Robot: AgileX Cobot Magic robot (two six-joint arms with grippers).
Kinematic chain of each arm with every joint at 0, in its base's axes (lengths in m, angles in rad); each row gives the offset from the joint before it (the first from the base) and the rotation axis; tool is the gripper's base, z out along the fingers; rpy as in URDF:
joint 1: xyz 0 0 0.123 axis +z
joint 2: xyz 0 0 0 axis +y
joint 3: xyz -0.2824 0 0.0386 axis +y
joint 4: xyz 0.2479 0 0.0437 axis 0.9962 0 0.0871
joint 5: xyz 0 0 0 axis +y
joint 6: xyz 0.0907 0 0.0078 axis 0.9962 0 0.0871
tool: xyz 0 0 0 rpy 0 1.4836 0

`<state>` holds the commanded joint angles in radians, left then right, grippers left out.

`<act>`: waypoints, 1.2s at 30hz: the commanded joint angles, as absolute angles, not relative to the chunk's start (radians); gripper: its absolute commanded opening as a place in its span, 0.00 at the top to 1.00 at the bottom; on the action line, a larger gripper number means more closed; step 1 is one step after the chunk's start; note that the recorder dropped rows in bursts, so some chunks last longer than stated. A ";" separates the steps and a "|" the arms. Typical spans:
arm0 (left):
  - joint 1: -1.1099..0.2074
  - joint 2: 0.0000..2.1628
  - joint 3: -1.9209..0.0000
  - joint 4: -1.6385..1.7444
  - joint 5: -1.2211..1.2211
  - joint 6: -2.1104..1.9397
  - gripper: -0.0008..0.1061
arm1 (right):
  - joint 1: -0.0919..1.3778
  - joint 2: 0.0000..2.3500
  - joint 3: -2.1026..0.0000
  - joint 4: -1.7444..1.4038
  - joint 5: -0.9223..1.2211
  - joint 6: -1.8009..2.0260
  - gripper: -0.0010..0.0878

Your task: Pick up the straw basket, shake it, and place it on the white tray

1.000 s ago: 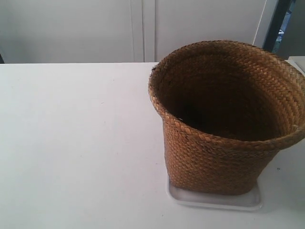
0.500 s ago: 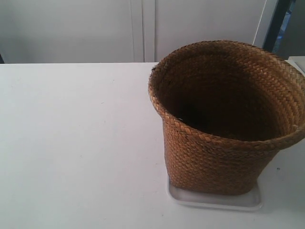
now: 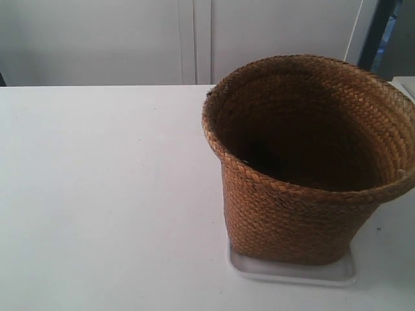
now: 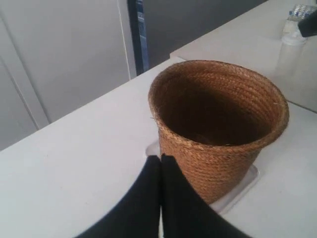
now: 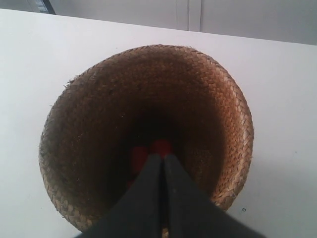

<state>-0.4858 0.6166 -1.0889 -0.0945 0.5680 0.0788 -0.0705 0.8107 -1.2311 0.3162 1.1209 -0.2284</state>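
Straw basket (image 3: 292,220) sits upright on white tray (image 3: 292,275), at 4 o'clock on the counter (image 3: 97,194) in the exterior view. No shift over the last second. My left end effector (image 4: 160,159) and right end effector (image 5: 162,157) are closed and empty. I judge placement done.

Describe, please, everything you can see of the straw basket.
The straw basket is brown braided straw, a tapered bucket with a wide round flared rim and a squarish base. It stands upright, its base on the white tray, on a white table. Its inside is dark; something red lies at the bottom. The left tool and the right tool, both shut, hold nothing.
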 joint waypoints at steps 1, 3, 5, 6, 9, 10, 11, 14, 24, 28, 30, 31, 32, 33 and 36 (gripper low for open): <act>-0.451 0.617 -1.062 -0.095 0.543 0.102 0.99 | -0.070 0.811 -1.231 0.316 1.121 -0.228 0.99; -0.372 0.617 -1.018 -0.095 0.515 0.119 0.99 | -0.070 0.811 -1.231 0.316 1.121 -0.228 0.99; -0.284 0.615 -0.968 -0.110 0.466 0.119 0.99 | -0.070 0.811 -1.231 0.316 1.121 -0.228 0.99; -0.248 0.611 -0.948 -0.126 0.447 0.119 0.99 | -0.070 0.811 -1.231 0.316 1.121 -0.228 0.99; -0.136 0.580 -0.867 -0.176 0.385 0.119 0.99 | -0.070 0.811 -1.231 0.316 1.121 -0.228 0.99; -0.104 0.563 -0.836 -0.179 0.376 0.119 0.99 | -0.070 0.811 -1.231 0.316 1.121 -0.228 0.99; -0.077 0.542 -0.802 -0.179 0.373 0.119 0.99 | -0.070 0.811 -1.231 0.316 1.121 -0.228 0.99; -0.024 0.473 -0.689 -0.161 0.360 0.136 0.99 | -0.070 0.811 -1.231 0.316 1.121 -0.228 0.99; 0.036 0.267 -0.380 -0.102 0.249 0.162 0.99 | -0.070 0.811 -1.231 0.316 1.121 -0.228 0.99; 0.069 0.165 -0.306 -0.102 0.249 0.158 0.99 | -0.070 0.811 -1.231 0.316 1.121 -0.228 0.99; 0.079 0.118 -0.282 -0.104 0.256 0.154 0.99 | -0.070 0.811 -1.231 0.316 1.121 -0.228 0.99; 0.086 0.095 -0.277 -0.104 0.262 0.154 0.99 | -0.070 0.811 -1.231 0.316 1.121 -0.228 0.99; 0.088 0.079 -0.275 -0.104 0.264 0.154 0.99 | -0.070 0.811 -1.231 0.316 1.121 -0.228 0.99; 0.091 0.068 -0.275 -0.104 0.270 0.154 0.99 | -0.070 0.811 -1.231 0.316 1.121 -0.228 0.99; 0.091 0.064 -0.275 -0.104 0.268 0.154 0.99 | -0.070 0.811 -1.231 0.316 1.121 -0.228 0.99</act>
